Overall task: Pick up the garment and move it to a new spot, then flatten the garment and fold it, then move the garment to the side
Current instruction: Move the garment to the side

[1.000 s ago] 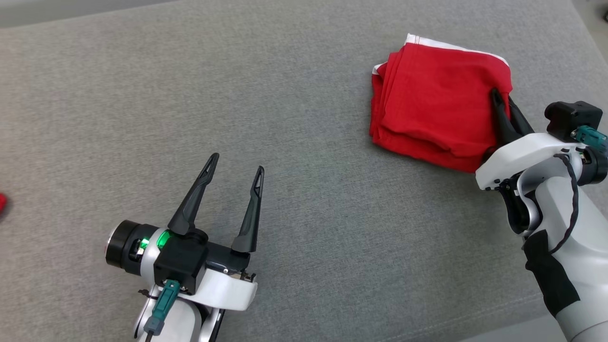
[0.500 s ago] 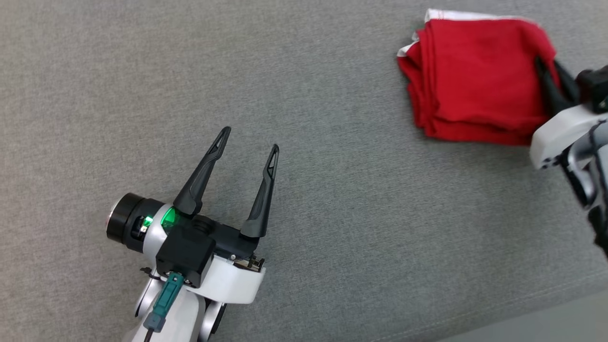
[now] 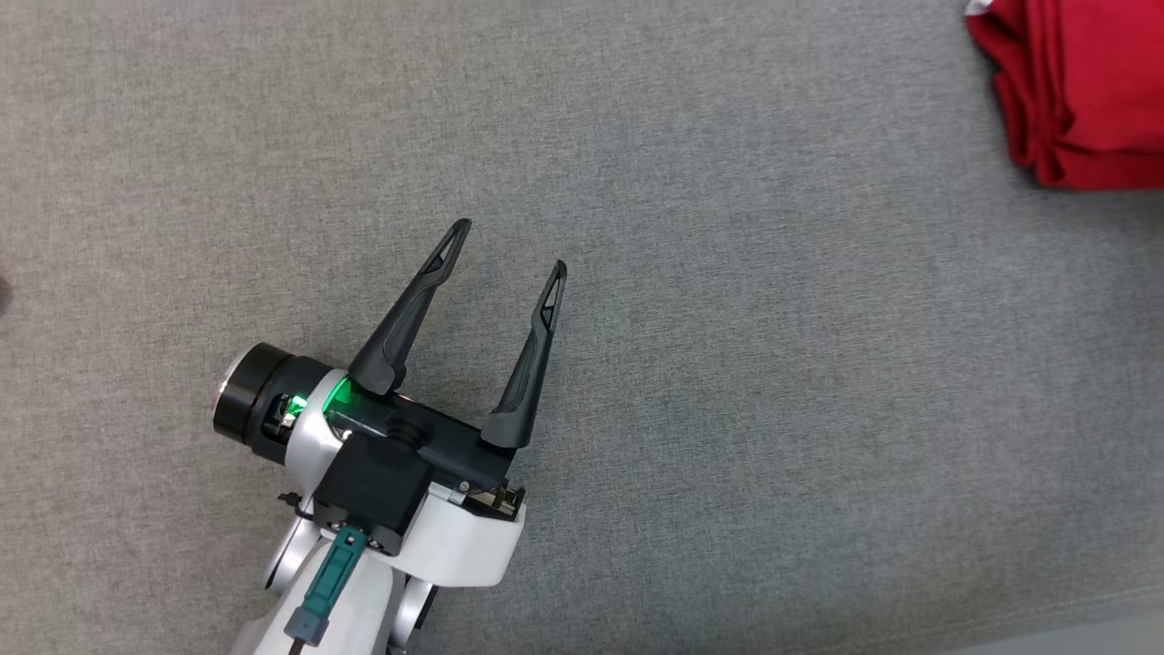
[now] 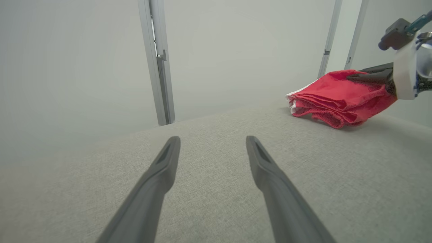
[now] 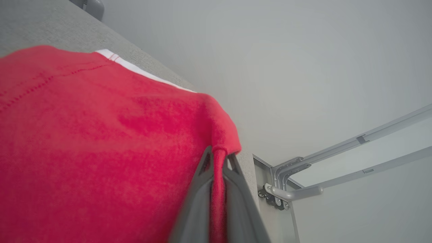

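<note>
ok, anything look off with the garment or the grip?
Nothing damaged. The folded red garment is tilted: the right gripper pinches one corner, raising that side while the far edge seems to rest on the grey surface, layers splaying. The left gripper is open.

Left gripper point(image 3: 512, 244), fingers wide apart; right gripper point(image 5: 219, 153), fingers pinched on garment point(image 5: 101, 135).

Head camera looks down; all 3 views share the garment point(image 3: 1087, 86).

Matt red knit cloth, garment point(image 3: 1087, 82); coarse grey woven cloth, tabletop point(image 3: 727, 364); matt black plastic fingers point(image 3: 416, 305) and smooth white shell, left hand point(image 3: 510, 246).
</note>
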Robot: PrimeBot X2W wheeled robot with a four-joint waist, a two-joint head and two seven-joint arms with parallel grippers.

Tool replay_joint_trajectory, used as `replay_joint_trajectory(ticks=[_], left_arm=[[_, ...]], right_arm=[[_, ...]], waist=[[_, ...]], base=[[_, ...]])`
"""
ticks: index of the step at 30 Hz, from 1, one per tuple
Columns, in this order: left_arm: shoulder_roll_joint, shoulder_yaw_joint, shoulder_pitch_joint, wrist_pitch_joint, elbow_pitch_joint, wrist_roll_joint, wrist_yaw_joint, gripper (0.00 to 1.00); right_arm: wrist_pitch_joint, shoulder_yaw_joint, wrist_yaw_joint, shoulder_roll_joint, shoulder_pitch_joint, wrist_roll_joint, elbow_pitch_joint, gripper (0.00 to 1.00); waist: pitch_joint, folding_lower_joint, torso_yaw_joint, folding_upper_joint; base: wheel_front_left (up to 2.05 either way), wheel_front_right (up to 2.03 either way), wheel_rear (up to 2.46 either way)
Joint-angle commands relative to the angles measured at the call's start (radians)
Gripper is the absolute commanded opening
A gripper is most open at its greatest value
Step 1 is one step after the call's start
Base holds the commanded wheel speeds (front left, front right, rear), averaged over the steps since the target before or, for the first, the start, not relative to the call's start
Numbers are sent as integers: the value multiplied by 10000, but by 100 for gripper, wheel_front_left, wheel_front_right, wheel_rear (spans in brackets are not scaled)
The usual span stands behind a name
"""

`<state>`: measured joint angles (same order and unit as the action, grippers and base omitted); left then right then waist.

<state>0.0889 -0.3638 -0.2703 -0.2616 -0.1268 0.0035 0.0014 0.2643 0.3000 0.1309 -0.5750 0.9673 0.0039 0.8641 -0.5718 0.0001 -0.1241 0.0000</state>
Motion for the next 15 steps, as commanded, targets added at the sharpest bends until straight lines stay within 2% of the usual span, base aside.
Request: replay_joint_trajectory(ticks=[1, 15], left_arm=[[61, 2, -163, -30, -53, 64, 49, 100], [180, -228, -472, -30, -123, 171, 40, 100]], right_arm=[[16, -111, 0, -150, 157, -127, -8, 0], [16, -962, 0, -387, 235, -1024, -251, 0]], waist=[[-138, -1, 90, 0], [-386, -1, 99, 0]], base=[[0, 0, 0], [0, 0, 0]])
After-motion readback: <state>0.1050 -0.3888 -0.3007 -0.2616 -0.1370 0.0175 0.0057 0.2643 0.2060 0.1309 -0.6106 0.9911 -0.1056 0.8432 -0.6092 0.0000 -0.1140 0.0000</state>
